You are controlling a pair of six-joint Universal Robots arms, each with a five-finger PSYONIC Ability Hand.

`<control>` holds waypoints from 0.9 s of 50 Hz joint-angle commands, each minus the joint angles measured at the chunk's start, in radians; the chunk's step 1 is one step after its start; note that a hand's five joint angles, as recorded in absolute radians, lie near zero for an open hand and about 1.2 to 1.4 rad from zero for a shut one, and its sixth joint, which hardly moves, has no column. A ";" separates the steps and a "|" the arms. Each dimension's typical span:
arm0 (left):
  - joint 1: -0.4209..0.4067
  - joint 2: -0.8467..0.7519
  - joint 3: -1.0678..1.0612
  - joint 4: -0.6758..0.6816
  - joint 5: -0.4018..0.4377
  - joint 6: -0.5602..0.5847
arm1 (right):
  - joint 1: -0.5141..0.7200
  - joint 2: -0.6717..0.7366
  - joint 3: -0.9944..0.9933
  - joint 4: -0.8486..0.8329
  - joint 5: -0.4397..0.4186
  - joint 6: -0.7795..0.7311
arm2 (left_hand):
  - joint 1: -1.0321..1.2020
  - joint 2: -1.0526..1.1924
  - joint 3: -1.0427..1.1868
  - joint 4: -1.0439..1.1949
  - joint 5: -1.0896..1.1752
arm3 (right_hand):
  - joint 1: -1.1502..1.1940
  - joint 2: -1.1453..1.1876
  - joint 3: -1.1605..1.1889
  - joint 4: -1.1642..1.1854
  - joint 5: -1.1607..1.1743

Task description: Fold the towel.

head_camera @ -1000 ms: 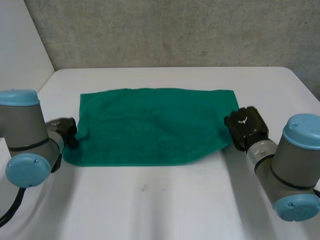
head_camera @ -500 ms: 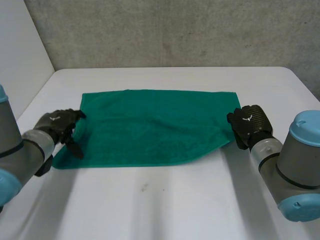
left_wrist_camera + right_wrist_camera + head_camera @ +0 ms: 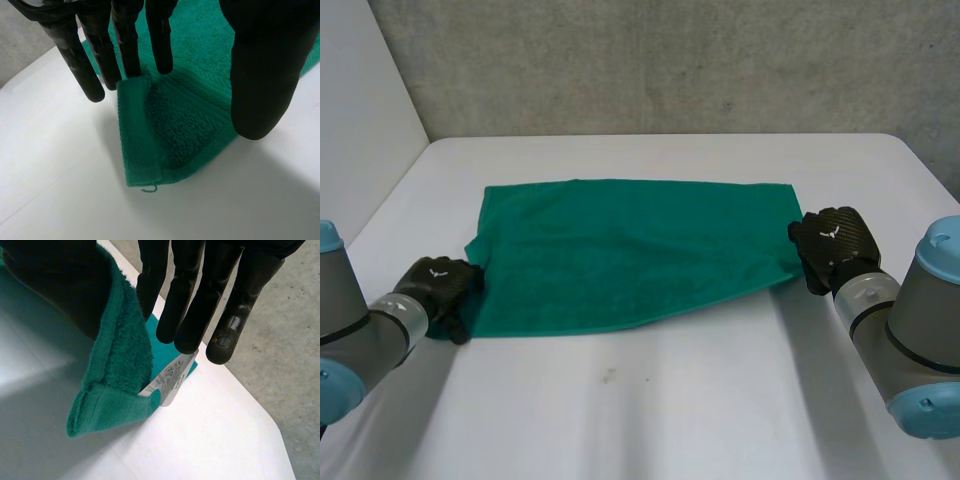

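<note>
- Head view: a green terry towel (image 3: 630, 255) lies spread out as a wide rectangle on the smooth white surface (image 3: 670, 400), with a rough grey concrete wall (image 3: 670, 60) behind.
- The towel's nap is matte and slightly mottled. Its far edge runs straight, and its near edge slants a little.
- The black left hand (image 3: 440, 288) sits at the towel's near-left corner, so the cloth stretches away from it toward the other hand.
- The black right hand (image 3: 832, 240), with a woven sheen on its back, is at the towel's right edge close to the near corner.
- Left wrist view: the left hand (image 3: 160, 30) is wide open. Its glossy, straight, tapered fingers (image 3: 125, 40) are held apart from the broad rounded thumb (image 3: 265, 70).
- The towel corner (image 3: 185, 125) lies on the surface below the gap between fingers and thumb. It shows looped pile, a flat ribbed border and a hem turned over on itself just under the fingertips.
- A loose thread (image 3: 148, 189) curls from the corner's tip onto the bare surface (image 3: 60, 175).
- Right wrist view: the right hand (image 3: 200, 290) holds the towel. Thick fuzzy cloth (image 3: 122, 355) rises against the thumb (image 3: 55, 280) and is pinched there by the straight fingers (image 3: 175, 305).
- The held corner hangs folded below the fingertips, clear of the surface (image 3: 200, 440).
- A small white printed label (image 3: 172, 377) sticks out from the hem just under the fingertips.
</note>
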State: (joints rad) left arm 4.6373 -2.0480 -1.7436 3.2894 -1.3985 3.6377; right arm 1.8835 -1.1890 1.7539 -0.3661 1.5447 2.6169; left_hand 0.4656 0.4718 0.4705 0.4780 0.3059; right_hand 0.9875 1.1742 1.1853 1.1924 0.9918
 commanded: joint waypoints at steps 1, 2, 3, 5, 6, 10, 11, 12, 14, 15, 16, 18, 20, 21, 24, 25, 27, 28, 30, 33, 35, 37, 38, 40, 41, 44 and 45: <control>-0.002 -0.040 0.026 0.012 0.000 -0.002 | 0.000 0.000 0.001 0.001 0.000 0.000 | 0.132 0.126 0.128 0.120 0.118 | 0.409 0.222 0.211 0.204 0.230; -0.002 -0.043 0.030 0.013 0.000 -0.002 | 0.000 0.000 0.002 0.001 0.000 0.000 | 0.141 0.135 0.136 0.129 0.126 | 0.409 0.222 0.211 0.204 0.230; -0.002 -0.056 0.041 0.018 -0.002 -0.002 | 0.000 0.000 0.002 -0.001 0.000 0.000 | 0.153 0.147 0.148 0.141 0.138 | 0.409 0.222 0.211 0.204 0.230; -0.002 -0.063 0.045 0.019 -0.002 -0.002 | 0.000 0.000 0.004 -0.001 0.000 0.000 | 0.156 0.150 0.151 0.144 0.141 | 0.409 0.222 0.211 0.204 0.230; -0.002 -0.067 0.049 0.019 -0.002 -0.002 | 0.000 0.000 0.006 -0.001 -0.001 0.000 | 0.159 0.153 0.154 0.146 0.144 | 0.409 0.222 0.211 0.204 0.230; -0.002 -0.073 0.055 0.033 -0.002 -0.002 | 0.000 0.000 0.006 -0.001 -0.001 -0.001 | 0.220 0.214 0.215 0.208 0.205 | 0.409 0.222 0.211 0.204 0.230; -0.002 -0.075 0.055 0.042 -0.002 -0.002 | 0.000 0.000 0.006 -0.001 -0.001 -0.001 | 0.238 0.232 0.233 0.226 0.223 | 0.409 0.222 0.211 0.204 0.230; -0.002 -0.077 0.056 0.056 -0.002 -0.002 | 0.000 0.000 0.006 -0.001 -0.001 -0.001 | 0.267 0.261 0.262 0.255 0.252 | 0.409 0.222 0.211 0.204 0.230; -0.002 -0.078 0.058 0.079 0.000 -0.002 | 0.002 0.002 0.006 -0.001 -0.001 -0.001 | 0.306 0.299 0.301 0.293 0.291 | 0.409 0.222 0.211 0.204 0.230; -0.002 -0.078 0.059 0.085 0.000 -0.002 | 0.002 0.002 0.006 -0.001 -0.001 -0.001 | 0.317 0.311 0.312 0.305 0.302 | 0.409 0.222 0.211 0.204 0.230; -0.002 -0.078 0.061 0.099 0.000 -0.004 | 0.002 0.002 0.006 -0.001 -0.001 -0.001 | 0.341 0.335 0.336 0.328 0.326 | 0.409 0.222 0.211 0.204 0.230; -0.003 -0.078 0.062 0.108 0.001 -0.004 | 0.003 0.003 0.007 -0.001 -0.001 -0.001 | 0.364 0.358 0.360 0.352 0.350 | 0.409 0.222 0.211 0.204 0.230; -0.003 -0.078 0.067 0.116 0.001 -0.005 | 0.005 0.003 0.007 -0.001 -0.001 -0.001 | 0.385 0.379 0.380 0.372 0.370 | 0.409 0.222 0.211 0.204 0.230; -0.003 -0.080 0.072 0.116 0.001 -0.005 | 0.006 0.003 0.007 -0.001 -0.003 -0.003 | 0.391 0.385 0.386 0.378 0.376 | 0.409 0.222 0.211 0.204 0.230; -0.003 -0.086 0.081 0.116 0.001 -0.005 | 0.006 0.003 0.007 -0.001 -0.003 -0.005 | 0.394 0.388 0.389 0.381 0.379 | 0.409 0.222 0.211 0.204 0.230; -0.003 -0.089 0.084 0.116 0.001 -0.005 | 0.006 0.003 0.007 -0.001 -0.003 -0.005 | 0.394 0.388 0.389 0.381 0.379 | 0.409 0.222 0.211 0.204 0.230; -0.005 -0.090 0.090 0.116 0.001 -0.005 | 0.005 0.003 0.007 -0.001 -0.003 -0.006 | 0.397 0.391 0.392 0.384 0.382 | 0.409 0.222 0.211 0.204 0.230; -0.005 -0.093 0.095 0.116 0.001 -0.005 | 0.005 0.003 0.007 -0.001 -0.002 -0.006 | 0.400 0.393 0.395 0.387 0.385 | 0.409 0.222 0.211 0.204 0.230; -0.005 -0.098 0.099 0.116 0.001 -0.005 | 0.005 0.003 0.007 -0.001 -0.003 -0.006 | 0.414 0.408 0.409 0.402 0.399 | 0.409 0.222 0.211 0.204 0.230; -0.005 -0.106 0.113 0.116 0.000 -0.005 | 0.003 0.005 0.007 -0.001 -0.003 -0.008 | 0.534 0.528 0.529 0.522 0.519 | 0.409 0.222 0.211 0.204 0.230; -0.005 -0.109 0.118 0.116 -0.005 -0.004 | 0.003 0.005 0.004 -0.001 -0.001 -0.008 | 0.667 0.661 0.662 0.654 0.652 | 0.409 0.222 0.211 0.204 0.230; -0.005 -0.107 0.124 0.114 -0.013 -0.004 | 0.002 0.003 0.001 -0.001 0.000 -0.008 | 0.929 0.923 0.924 0.916 0.914 | 0.409 0.222 0.211 0.204 0.230; -0.005 -0.095 0.122 0.108 -0.016 -0.004 | 0.000 0.002 -0.001 -0.001 0.000 -0.008 | 0.931 0.924 0.926 0.918 0.916 | 0.409 0.222 0.211 0.204 0.230; -0.008 -0.065 0.110 0.101 -0.028 -0.004 | 0.000 -0.001 -0.005 0.001 0.000 -0.009 | 0.931 0.924 0.926 0.918 0.916 | 0.409 0.222 0.211 0.204 0.230; -0.011 -0.046 0.105 0.099 -0.033 -0.004 | 0.000 -0.004 -0.010 0.009 0.002 -0.015 | 0.931 0.924 0.926 0.918 0.916 | 0.409 0.222 0.211 0.204 0.230; -0.014 0.044 0.061 0.075 -0.057 -0.004 | -0.001 -0.035 -0.031 0.071 0.002 -0.038 | 0.931 0.924 0.926 0.918 0.916 | 0.409 0.222 0.211 0.204 0.230; -0.015 0.066 0.046 0.064 -0.060 0.001 | -0.001 -0.046 -0.040 0.099 0.002 -0.049 | 0.931 0.924 0.926 0.918 0.916 | 0.409 0.222 0.211 0.204 0.230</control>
State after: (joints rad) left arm 4.6304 -2.1274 -1.6295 3.3963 -1.4185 3.6338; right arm 1.8844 -1.1912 1.7492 -0.3584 1.5449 2.6051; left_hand 1.1308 1.1920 1.1861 1.1891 0.9579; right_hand 0.9875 1.1742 1.1853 1.1925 0.9918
